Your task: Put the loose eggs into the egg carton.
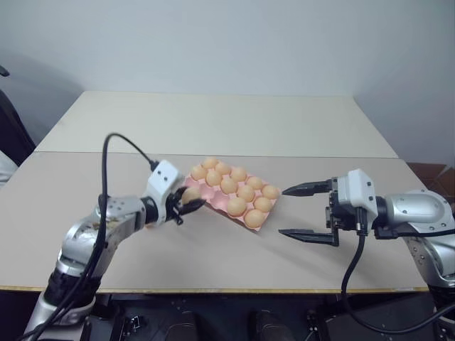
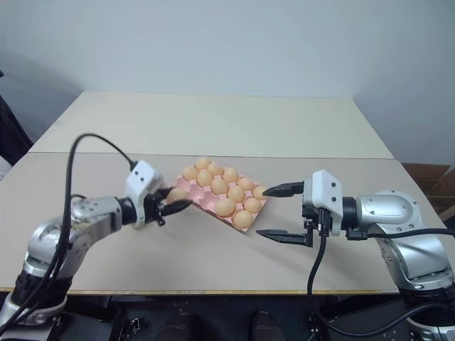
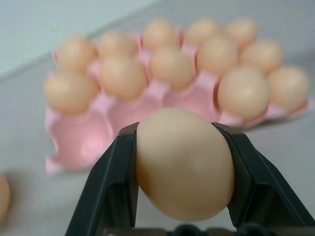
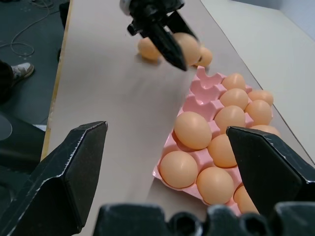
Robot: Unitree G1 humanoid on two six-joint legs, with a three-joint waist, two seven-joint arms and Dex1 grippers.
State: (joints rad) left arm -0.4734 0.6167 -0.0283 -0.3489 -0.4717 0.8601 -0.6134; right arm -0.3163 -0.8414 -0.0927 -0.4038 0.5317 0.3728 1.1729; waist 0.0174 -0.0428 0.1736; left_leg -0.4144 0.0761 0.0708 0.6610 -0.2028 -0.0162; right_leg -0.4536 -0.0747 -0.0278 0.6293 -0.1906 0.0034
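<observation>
Pale grey wall stands behind a beige table [image 1: 213, 249], which is made of two tops joined along a seam that runs behind the egg carton [image 1: 213, 196]. That pink carton lies at an angle near the middle of the nearer top, and it serves as the landmark for everything else.

Most of the carton's cups hold orange-tan eggs. The empty cups are at the carton's left end, the end facing the left hand [image 1: 186, 202].

Left of the carton, just off that empty end, the left hand has its two black fingers clamped on one loose egg [image 3: 184, 164]. In the left wrist view the egg sits squarely between the finger pads, one pad pressed on each side, with the carton's bare pink cups right behind it. The head views show the held egg raised a little above the table, close to the carton's left edge.

Two more loose eggs [image 4: 148, 49] lie on the table beyond the left hand, farther from the carton than the held one; the right wrist view shows them partly hidden by the left hand's fingers. One of them shows as a sliver at the edge of the left wrist view.

Right of the carton, the right hand [image 1: 298, 212] hovers with its fingers spread wide and nothing between them. Its upper fingertip points at the carton's right end, near the last eggs there, without touching. The lower finger hangs over bare table in front of the carton's right corner.
</observation>
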